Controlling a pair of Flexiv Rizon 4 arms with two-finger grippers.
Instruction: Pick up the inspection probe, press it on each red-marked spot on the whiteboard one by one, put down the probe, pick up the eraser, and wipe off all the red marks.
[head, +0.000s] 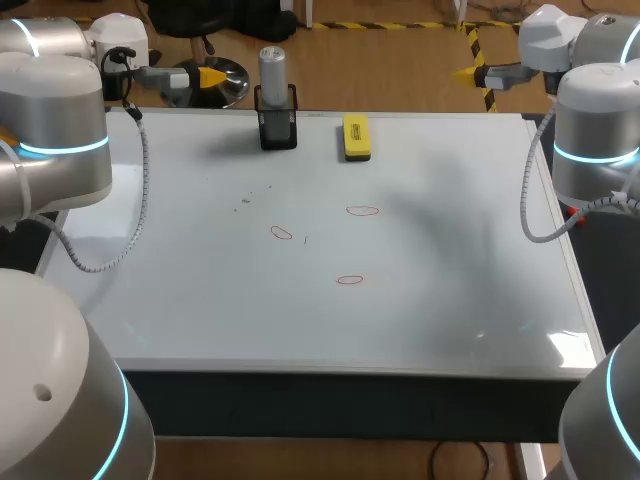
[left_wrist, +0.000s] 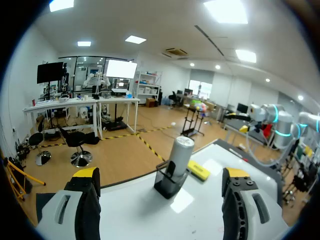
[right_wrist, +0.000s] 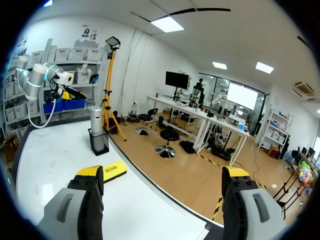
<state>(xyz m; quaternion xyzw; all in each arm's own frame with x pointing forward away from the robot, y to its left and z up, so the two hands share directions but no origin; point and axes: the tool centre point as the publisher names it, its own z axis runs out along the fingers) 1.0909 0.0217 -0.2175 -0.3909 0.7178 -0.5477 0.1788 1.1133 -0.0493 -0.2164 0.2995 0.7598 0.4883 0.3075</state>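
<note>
Both left gripper (left_wrist: 160, 173) and right gripper (right_wrist: 162, 172) gape empty; holder (head: 278, 128) hides bottom of probe (head: 272, 68).

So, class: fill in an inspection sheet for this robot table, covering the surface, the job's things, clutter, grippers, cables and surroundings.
Surface: whiteboard, three red marks near its middle.
Job's things: inspection probe upright in a black holder at the far edge; yellow eraser lying beside it, apart.
Clutter: faint dark specks near the marks.
Grippers: left gripper and right gripper open, empty, beyond the far corners.
Cables: coiled grey cable hanging from each arm.
Surroundings: wooden floor with yellow-black tape, chairs, desks and shelves.
</note>
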